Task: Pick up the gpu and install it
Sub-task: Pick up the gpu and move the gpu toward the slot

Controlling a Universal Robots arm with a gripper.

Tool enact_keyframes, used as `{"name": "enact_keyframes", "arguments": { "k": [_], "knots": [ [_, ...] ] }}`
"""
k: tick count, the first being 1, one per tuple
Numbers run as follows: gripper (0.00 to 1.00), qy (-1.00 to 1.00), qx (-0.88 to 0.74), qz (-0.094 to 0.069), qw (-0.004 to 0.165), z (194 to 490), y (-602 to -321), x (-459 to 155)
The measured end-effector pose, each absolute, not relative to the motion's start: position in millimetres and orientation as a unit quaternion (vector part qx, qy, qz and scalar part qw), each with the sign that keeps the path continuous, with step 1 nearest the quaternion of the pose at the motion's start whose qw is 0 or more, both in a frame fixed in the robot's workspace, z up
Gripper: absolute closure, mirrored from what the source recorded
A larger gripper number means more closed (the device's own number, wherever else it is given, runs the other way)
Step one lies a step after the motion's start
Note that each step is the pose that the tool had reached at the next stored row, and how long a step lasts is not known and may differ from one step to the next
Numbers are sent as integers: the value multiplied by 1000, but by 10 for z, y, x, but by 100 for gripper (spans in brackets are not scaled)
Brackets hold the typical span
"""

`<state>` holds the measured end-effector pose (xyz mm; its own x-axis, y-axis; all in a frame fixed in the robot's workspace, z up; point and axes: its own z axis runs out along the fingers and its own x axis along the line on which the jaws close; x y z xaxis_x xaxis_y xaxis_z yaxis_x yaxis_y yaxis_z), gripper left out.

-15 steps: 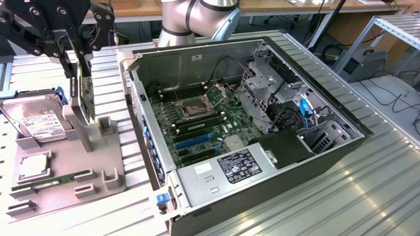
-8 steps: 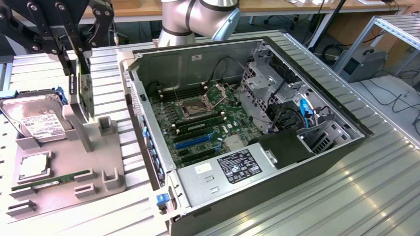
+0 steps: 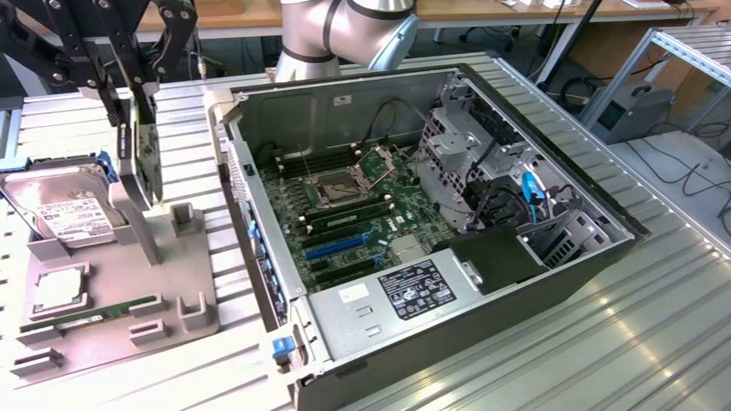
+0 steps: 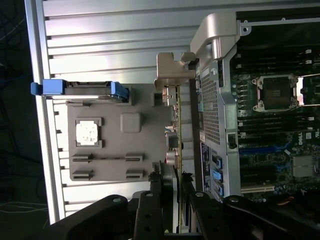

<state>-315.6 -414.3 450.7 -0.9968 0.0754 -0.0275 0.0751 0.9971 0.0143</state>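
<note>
**Mia:** Where was the thin, dark, flat gpu (image 3: 144, 163) (image 4: 178, 150)?

**Ben:** It stood up on its thin edge over the flat grey plastic holder (image 3: 120, 278). It was outside the big black and grey computer case (image 3: 480, 334). In the exterior view it was on the left of the case, just beside its wall.

**Mia:** Did anything hold it?

**Ben:** Yes. The two black metal fingers (image 4: 150, 210) hung over it, one on each flat side, and pinched it between them. Its bent silver metal bracket (image 4: 172, 70) was at the end far from the fingers.

**Mia:** Was it up off the holder?

**Ben:** I could not tell. Its low edge was close to the holder's posts.

**Mia:** What else sat on the holder?

**Ben:** A silver hard drive with a white label (image 3: 63, 214) leaned in its slot, near the gpu. A small square silver chip (image 3: 57, 291) lay flat. A narrow green memory stick (image 3: 92, 315) lay near it.

**Mia:** And the case?

**Ben:** It lay on its side with the cover off. The dark green board (image 3: 342, 227) inside showed, with blue and black slots. The case and the holder both sat on the ribbed silver metal table (image 3: 651, 342). The round grey robot arm (image 3: 342, 26) rose behind the case.
</note>
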Motion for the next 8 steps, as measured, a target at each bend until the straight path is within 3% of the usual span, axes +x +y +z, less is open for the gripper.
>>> {"name": "enact_keyframes", "arguments": {
  "k": [8],
  "knots": [
    [73, 999, 38, 7, 14, 4579, -4143, -3156]
  ]
}}
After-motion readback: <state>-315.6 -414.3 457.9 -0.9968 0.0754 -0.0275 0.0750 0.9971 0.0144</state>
